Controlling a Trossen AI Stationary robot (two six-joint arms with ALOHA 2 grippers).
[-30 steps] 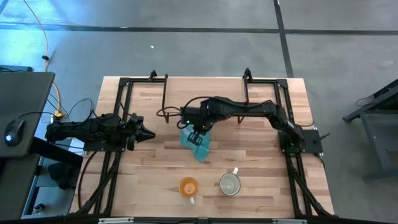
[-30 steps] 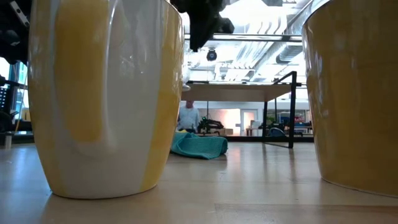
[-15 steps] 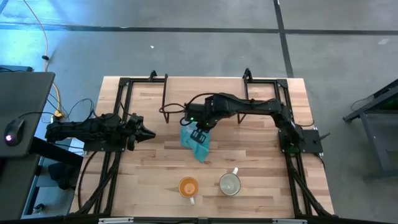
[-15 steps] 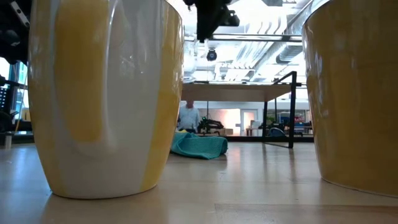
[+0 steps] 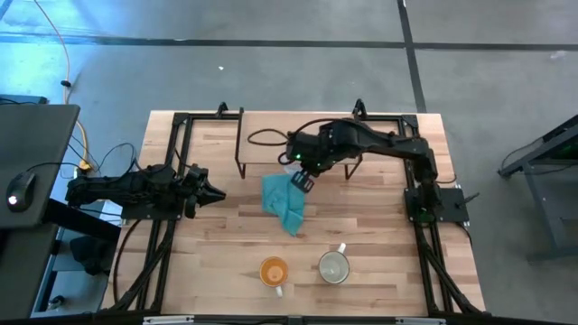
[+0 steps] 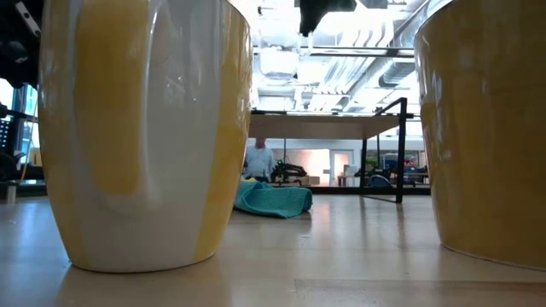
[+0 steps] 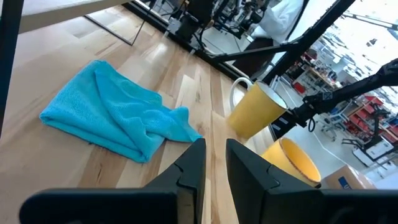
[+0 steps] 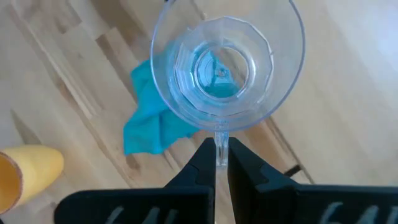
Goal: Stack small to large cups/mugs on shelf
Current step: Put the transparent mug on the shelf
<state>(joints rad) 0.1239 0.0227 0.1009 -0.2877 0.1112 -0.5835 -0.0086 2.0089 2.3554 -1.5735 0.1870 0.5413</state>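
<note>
Table (image 5: 379, 217): pale butcher-block planks, matte, with a black tube frame along its edges. Shelf (image 5: 271, 144): thin light board on black wire legs, near the table's far edge, at centre.

Cloth (image 5: 284, 206): teal terry, soft and crumpled, lying mid-table just in front of the shelf.

Cream mug (image 5: 333, 267): round, pale, handle towards the far edge, upright near the table's front edge at centre. Orange mug (image 5: 274, 271): glossy, round, white handle towards the front edge, just left of the cream mug (apart, not touching).

Glass (image 8: 227, 65): clear, faceted wall, round rim, thin flat handle tab. It is in the air, held by the right gripper (image 8: 221, 163), whose two dark fingers pinch the handle tab; the cloth shows through the glass base. In the high view the right gripper (image 5: 302, 179) sits near the middle of the shelf's front edge, at the cloth's far right corner.

Left gripper (image 5: 209, 192): near the table's left edge, fingers close together with only a narrow gap, nothing between them, pointing toward the cloth.

Change over the last second: the right arm has drawn back to the right and toward the far edge, off the cloth's middle; in the low view its gripper (image 6: 314, 15) has risen and shifted right. Cloth, both mugs and left arm unmoved.
</note>
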